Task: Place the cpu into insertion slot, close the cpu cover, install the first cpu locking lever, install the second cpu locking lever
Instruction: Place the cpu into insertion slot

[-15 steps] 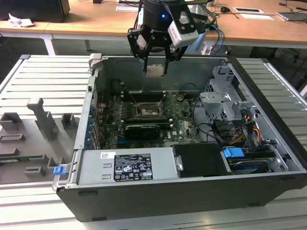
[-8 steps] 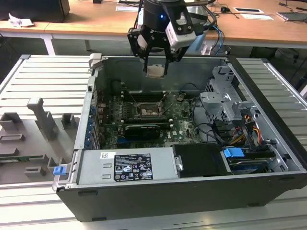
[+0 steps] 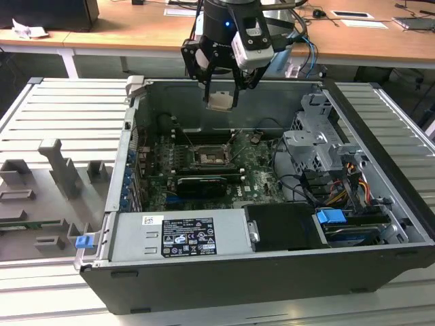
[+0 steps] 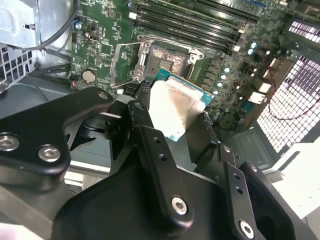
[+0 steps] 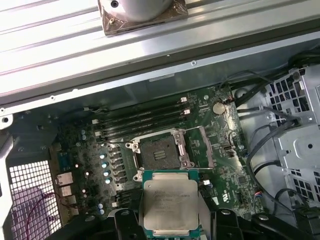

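Exterior view | arm vert. over pc case | end effector pinching cpu | abv insertion slot

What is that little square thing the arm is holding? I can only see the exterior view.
Observer: It's the cpu. The first wrist view shows its silver top and green edge.
Operator: How is it held?
Observer: In the second wrist view, black fingers sit against two opposite sides of it.
Operator: Is its hole empty?
Observer: Yes. In the first wrist view the insertion slot is bare inside.
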